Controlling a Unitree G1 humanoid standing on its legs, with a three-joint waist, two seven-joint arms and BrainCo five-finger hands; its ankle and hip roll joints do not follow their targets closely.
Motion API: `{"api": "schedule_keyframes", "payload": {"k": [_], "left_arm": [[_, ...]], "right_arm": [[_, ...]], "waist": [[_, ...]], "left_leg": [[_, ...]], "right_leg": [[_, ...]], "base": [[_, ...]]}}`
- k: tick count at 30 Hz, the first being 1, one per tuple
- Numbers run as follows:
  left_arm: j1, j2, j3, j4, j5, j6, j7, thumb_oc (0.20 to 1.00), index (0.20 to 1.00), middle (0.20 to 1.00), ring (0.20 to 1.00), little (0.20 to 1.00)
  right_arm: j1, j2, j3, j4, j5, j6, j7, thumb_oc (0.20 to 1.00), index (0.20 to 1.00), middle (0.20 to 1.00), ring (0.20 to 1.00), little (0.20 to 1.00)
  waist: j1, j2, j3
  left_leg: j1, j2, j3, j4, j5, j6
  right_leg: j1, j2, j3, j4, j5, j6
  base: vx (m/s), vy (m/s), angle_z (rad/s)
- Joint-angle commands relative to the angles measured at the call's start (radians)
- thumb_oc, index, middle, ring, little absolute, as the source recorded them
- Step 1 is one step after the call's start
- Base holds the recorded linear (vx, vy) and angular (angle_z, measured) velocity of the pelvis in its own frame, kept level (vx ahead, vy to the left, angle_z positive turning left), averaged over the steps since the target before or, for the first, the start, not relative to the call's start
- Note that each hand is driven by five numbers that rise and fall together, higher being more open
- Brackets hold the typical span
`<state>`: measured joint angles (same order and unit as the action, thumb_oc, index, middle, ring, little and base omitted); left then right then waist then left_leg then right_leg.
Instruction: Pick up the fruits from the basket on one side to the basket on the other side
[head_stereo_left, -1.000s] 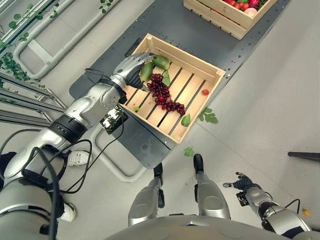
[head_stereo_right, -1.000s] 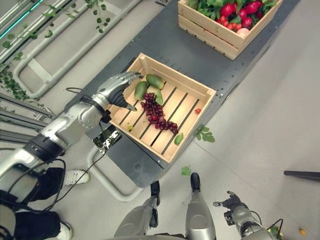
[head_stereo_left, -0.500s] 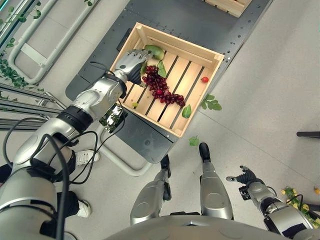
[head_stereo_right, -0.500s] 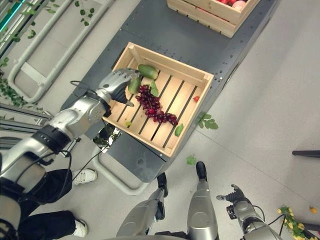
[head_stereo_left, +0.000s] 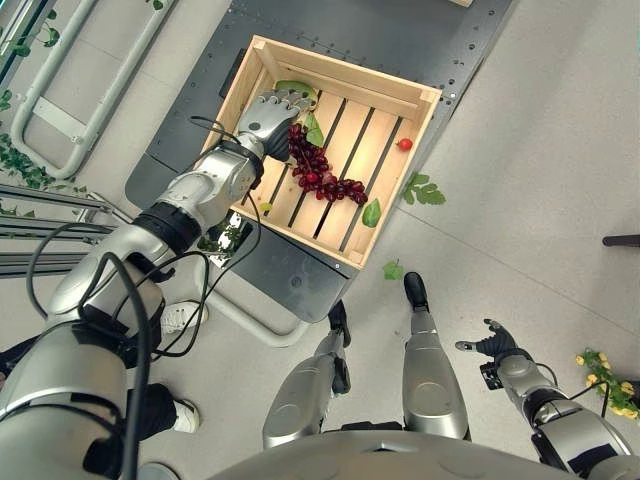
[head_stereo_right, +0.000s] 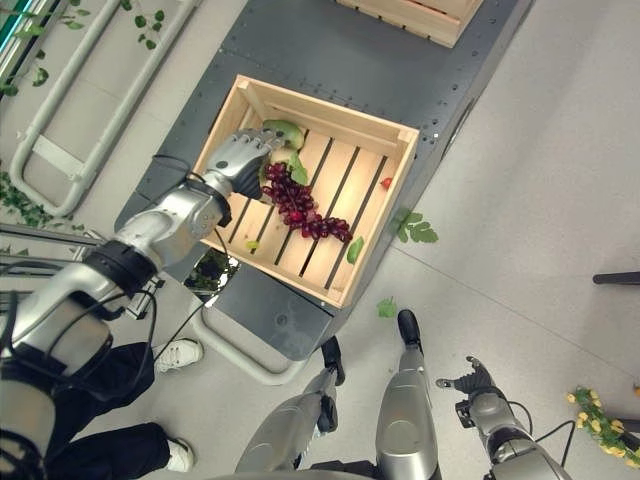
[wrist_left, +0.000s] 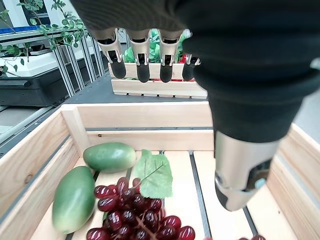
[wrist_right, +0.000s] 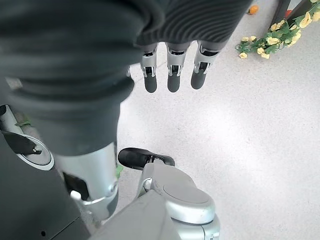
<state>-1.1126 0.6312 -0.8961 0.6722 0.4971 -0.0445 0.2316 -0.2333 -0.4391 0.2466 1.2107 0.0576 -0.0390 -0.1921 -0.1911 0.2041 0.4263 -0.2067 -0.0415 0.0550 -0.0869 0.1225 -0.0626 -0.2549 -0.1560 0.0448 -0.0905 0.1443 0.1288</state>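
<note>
A: Starting at our left, where do we stand?

B: Our left hand (head_stereo_left: 271, 108) hangs over the far left corner of the wooden crate (head_stereo_left: 420, 128), fingers (wrist_left: 142, 67) straight and loose with the thumb apart, holding nothing.

A: And the fruit against that hand?

B: Two green mangoes sit in that corner. In the left wrist view the long mango (wrist_left: 74, 199) lies along the crate's side wall, its long axis running with the slats, below and to the outer side of our fingertips. The rounder mango (wrist_left: 110, 156) lies crosswise near the end wall, just beside the long one. A green leaf (wrist_left: 152, 175) and the bunch of red grapes (head_stereo_left: 324, 176) come next, the bunch trailing slantwise toward the crate's middle, touching the leaf.

A: So the move turns on what?

B: We judge that the hand must drop and close across the long mango's narrow width, not along its length. The crate wall just beside it leaves little room for the fingers.

A: Further right?

B: A small red fruit (head_stereo_left: 405, 144) lies alone by the right wall, well apart from the hand. The other crate (head_stereo_right: 420, 14) of produce stands beyond, on the same dark surface (head_stereo_left: 400, 40).

A: And our right hand (head_stereo_left: 493, 345)?

B: It hangs low at our side over the floor, relaxed with straight fingers and empty, far from the crate. The left is plainly nearer.
</note>
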Motion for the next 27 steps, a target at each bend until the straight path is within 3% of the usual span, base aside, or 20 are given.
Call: {"api": "schedule_keyframes", "payload": {"k": [1,18,27], "left_arm": [[-0.136,-0.004,0.004,0.079,0.035,0.009,0.048,1.0,1.0,1.0,1.0,1.0],[-0.215,-0.155,-0.056,0.163,0.026,0.013,0.009,1.0,1.0,1.0,1.0,1.0],[-0.127,-0.21,-0.056,0.243,0.036,0.013,-0.068,1.0,1.0,1.0,1.0,1.0]], "right_arm": [[0.019,-0.024,0.005,-0.026,0.037,-0.015,-0.024,1.0,1.0,1.0,1.0,1.0],[0.031,-0.041,0.003,-0.098,0.061,-0.023,-0.052,1.0,1.0,1.0,1.0,1.0],[0.029,-0.057,-0.009,-0.135,0.059,-0.019,-0.062,1.0,1.0,1.0,1.0,1.0]], "waist": [[-0.037,-0.041,-0.012],[-0.09,-0.009,0.03],[-0.113,0.007,0.058]], "left_leg": [[-0.004,-0.021,0.041,0.003,-0.071,-0.007],[-0.048,-0.037,0.08,0.002,-0.062,-0.003],[-0.057,-0.036,0.105,0.002,-0.067,-0.004]], "right_leg": [[-0.111,-0.04,0.047,0.003,0.035,0.054],[-0.181,-0.046,0.1,0.003,0.055,0.06],[-0.206,-0.041,0.133,0.003,0.059,0.059]], "base": [[0.0,0.0,0.0],[0.0,0.034,-0.09],[0.01,0.031,-0.13]]}}
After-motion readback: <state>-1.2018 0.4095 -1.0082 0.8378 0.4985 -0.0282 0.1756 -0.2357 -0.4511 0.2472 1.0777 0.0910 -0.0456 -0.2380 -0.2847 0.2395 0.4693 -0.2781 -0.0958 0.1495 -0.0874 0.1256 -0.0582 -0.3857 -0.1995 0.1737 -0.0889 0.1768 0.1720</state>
